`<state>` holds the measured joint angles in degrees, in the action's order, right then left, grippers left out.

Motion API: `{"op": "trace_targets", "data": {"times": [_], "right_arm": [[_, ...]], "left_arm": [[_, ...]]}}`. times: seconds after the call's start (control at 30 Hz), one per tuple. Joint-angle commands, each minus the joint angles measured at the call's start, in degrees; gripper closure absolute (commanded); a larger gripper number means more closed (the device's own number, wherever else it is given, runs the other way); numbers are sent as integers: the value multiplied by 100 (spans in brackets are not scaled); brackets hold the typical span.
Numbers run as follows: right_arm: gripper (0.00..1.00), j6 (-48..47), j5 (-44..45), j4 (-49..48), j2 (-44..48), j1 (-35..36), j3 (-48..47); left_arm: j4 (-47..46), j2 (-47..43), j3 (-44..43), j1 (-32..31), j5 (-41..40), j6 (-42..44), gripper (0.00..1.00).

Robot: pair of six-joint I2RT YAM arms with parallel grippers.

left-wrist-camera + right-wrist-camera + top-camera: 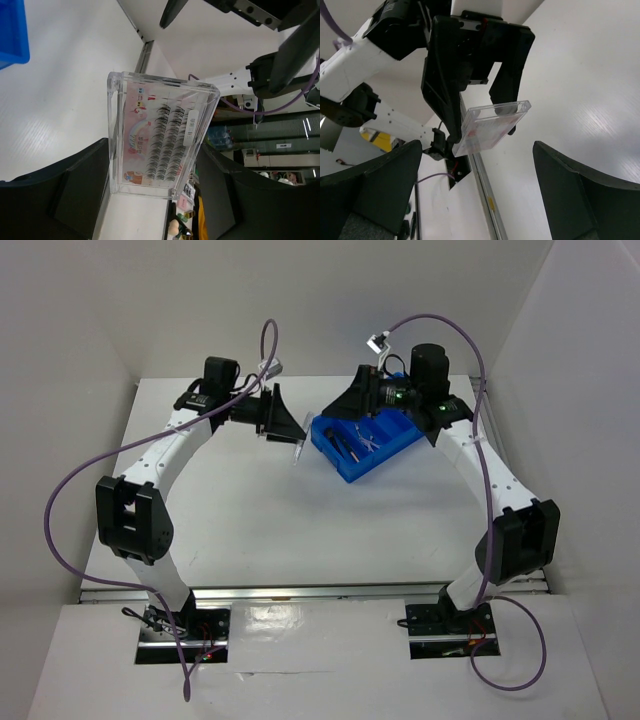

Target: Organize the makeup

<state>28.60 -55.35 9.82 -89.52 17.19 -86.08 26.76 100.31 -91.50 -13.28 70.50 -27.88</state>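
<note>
A clear lash case [160,135], with a pink printed card and rows of dark lashes inside, is clamped by its long sides in the left claw [285,430]. It is held above the white counter [260,530], just left of the blue tray [345,472]. The right claw [477,190] is spread wide, with nothing between its fingers, and is pointed at the case from over the tray's far side. Slim dark tools [347,446] are seen lying in the tray; their kind cannot be told.
</note>
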Motion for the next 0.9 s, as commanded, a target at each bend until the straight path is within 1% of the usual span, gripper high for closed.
{"op": "trace_targets", "data": {"times": [0.0, 0.17, 0.3, 0.43, 0.53, 0.57, 0.6, 0.73, 0.87], "right_arm": [[1, 102, -809, -613, 206, -84, 65], [1, 102, -1214, -726, 4, -84, 65], [1, 163, -1154, -833, -136, -84, 13], [1, 365, -1101, -947, -268, -84, -40], [1, 435, -1048, -947, -435, 38, -189], [1, 436, -1048, -1000, -496, 39, -242], [1, 593, -987, -1000, -497, 108, -242], [1, 919, -925, -1587, -619, 162, -242], [1, 1104, -1038, -1870, -690, 276, -242]], "left_arm": [[-733, -135, -175, 45, 579, -481, 78], [-1225, -187, -175, 45, 702, -850, 80], [-1498, -310, -61, 45, 764, -1044, 80], [-1499, -311, -61, 45, 764, -1114, 82], [-1499, -311, -8, 45, 764, -1114, 82], [-1560, -363, -8, 45, 764, -1114, 83], [-1560, -363, 53, 45, 764, -1114, 83], [-1613, -363, 106, 45, 764, -1167, 84], [-1560, -363, 106, 45, 764, -1115, 84]]}}
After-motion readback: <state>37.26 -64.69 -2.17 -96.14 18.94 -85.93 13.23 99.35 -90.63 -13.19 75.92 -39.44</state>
